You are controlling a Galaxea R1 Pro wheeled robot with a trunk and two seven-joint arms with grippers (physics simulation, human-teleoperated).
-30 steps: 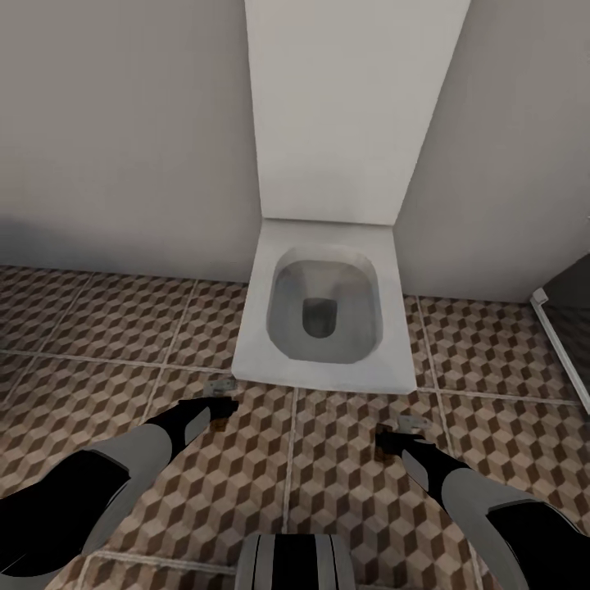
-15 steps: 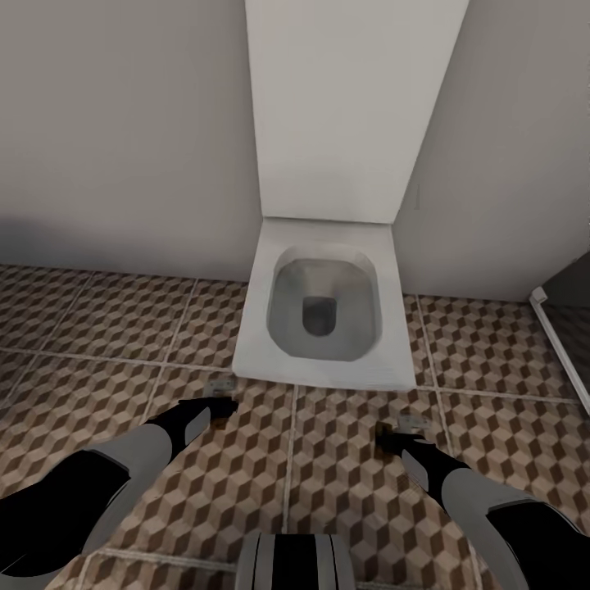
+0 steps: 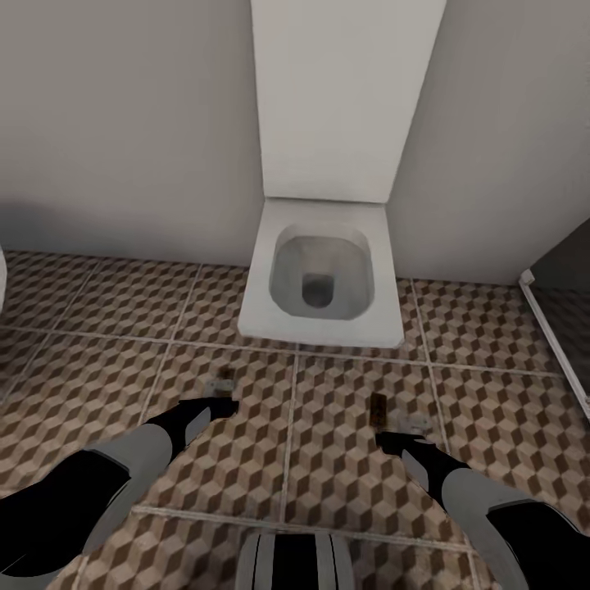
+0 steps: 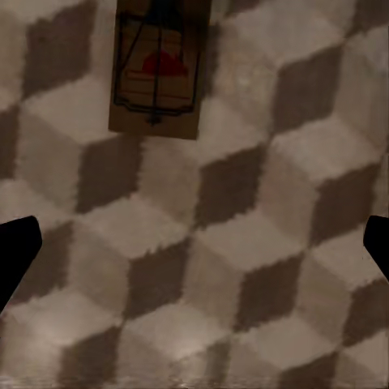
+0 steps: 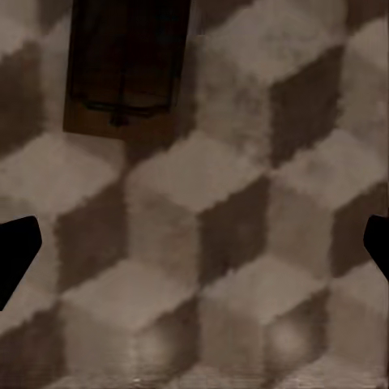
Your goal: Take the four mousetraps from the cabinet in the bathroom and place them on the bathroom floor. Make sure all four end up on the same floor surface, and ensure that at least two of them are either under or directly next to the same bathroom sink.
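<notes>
While both grippers hover spread and empty, two mousetraps lie flat on the bathroom floor (image 3: 246,459).
Left gripper (image 3: 220,407): mousetrap (image 4: 156,69) ahead, lengthwise along the fingers. Right gripper (image 3: 392,441): darker mousetrap (image 3: 378,407), long axis toward the toilet (image 3: 321,283).

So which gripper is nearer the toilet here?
Left, though only slightly. The left gripper sits below the toilet's front left corner; the right gripper is lower in the head view, farther from its front edge.

A toilet (image 3: 318,279) stands at the far wall (image 3: 123,123). On the bathroom floor (image 3: 82,344) nearer than it lie two mousetraps: one (image 3: 222,380) to the left, one (image 3: 378,409) to the right, well apart.
</notes>
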